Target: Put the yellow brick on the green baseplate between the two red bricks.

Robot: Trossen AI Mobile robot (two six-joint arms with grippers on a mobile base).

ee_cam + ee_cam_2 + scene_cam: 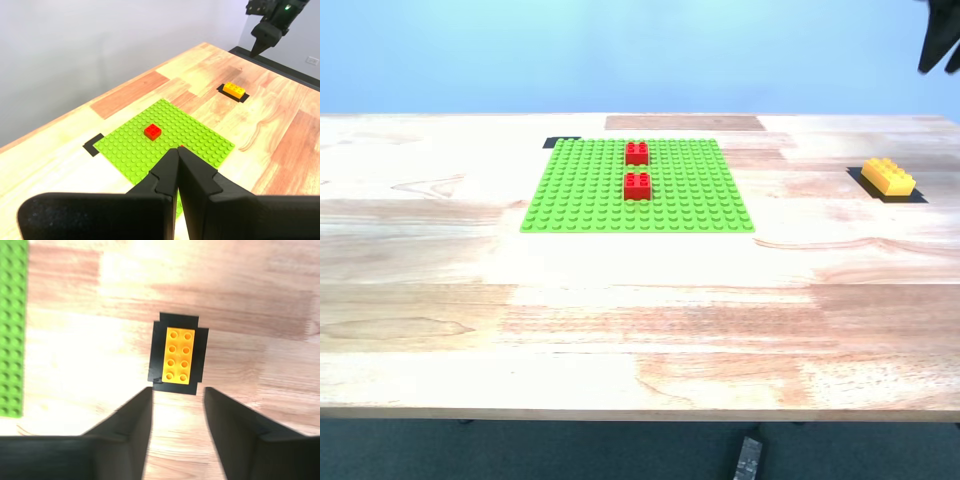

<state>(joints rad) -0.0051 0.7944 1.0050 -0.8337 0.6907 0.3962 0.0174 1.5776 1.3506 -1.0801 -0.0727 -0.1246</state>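
One yellow brick (178,355) is lying untouched below my second gripper (177,390), hanging open; I'm judging jaws should straddle its long sides

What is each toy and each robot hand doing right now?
yellow brick: lying studs up on a black patch on the table, off the plate, not held.
green baseplate: flat on the table.
two red bricks: on the baseplate, a small gap between them.
my first gripper: fingers shut, empty.
my second gripper: fingers open, above the yellow brick.
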